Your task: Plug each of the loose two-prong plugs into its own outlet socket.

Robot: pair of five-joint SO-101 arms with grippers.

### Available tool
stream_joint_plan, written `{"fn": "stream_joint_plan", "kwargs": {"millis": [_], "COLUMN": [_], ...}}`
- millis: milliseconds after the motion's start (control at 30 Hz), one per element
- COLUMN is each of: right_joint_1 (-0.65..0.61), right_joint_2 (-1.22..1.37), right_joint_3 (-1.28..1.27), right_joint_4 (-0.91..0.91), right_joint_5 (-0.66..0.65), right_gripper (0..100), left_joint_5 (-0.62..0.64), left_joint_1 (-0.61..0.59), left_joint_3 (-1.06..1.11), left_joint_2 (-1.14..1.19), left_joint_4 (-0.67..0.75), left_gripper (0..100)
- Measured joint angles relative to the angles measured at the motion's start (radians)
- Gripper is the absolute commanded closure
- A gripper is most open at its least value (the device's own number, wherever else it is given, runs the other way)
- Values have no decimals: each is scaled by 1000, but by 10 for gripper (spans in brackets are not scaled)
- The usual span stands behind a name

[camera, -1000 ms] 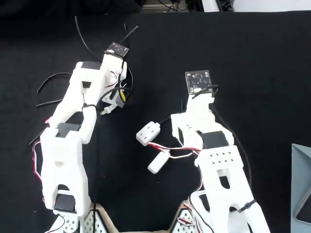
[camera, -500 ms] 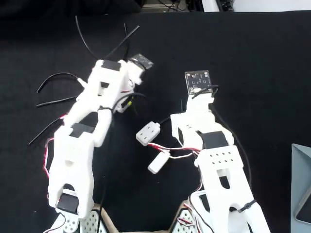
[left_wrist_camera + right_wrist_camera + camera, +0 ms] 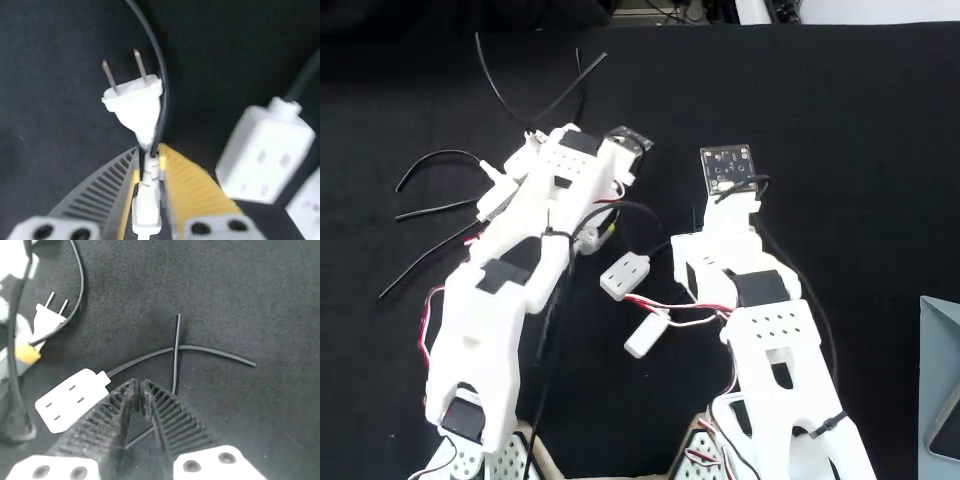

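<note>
Gripping a white plug (image 3: 134,102), probably light and stiff, by its neck, left hand (image 3: 150,150) leaves prongs (image 3: 140,66) free; right hand (image 3: 141,386) closed, empty.

white outlet block (image 3: 625,274) on black table (image 3: 880,150)

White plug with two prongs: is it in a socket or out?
Out. The plug is gripped by the left hand, prongs bare, apart from the outlet block.

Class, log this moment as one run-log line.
left gripper: shut on white two-prong plug | white outlet block: apart from plug, prongs not inserted | right gripper: shut
</note>
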State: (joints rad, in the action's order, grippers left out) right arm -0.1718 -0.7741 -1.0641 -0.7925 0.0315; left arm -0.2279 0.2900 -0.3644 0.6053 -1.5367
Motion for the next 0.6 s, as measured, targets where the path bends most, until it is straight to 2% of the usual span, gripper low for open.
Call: {"fn": "stream_joint_plan", "kwargs": {"millis": [67, 167, 400, 600], "right_joint_1": [0, 0, 0, 0], "right_joint_2": [0, 0, 0, 0], "right_joint_3": [0, 0, 0, 0], "right_joint_4": [0, 0, 0, -12], "right_joint_5": [0, 0, 0, 35], "right_gripper": [985, 985, 985, 982], "left_joint_5": [44, 114, 141, 141], "left_joint_1": [3, -3, -68, -222], "left_joint_3": [0, 0, 0, 64], "left_joint_2": [-43, -107, -236, -336], "left_joint_4": [-28, -48, -130, -184], "left_gripper": [723, 719, 720, 792]}}
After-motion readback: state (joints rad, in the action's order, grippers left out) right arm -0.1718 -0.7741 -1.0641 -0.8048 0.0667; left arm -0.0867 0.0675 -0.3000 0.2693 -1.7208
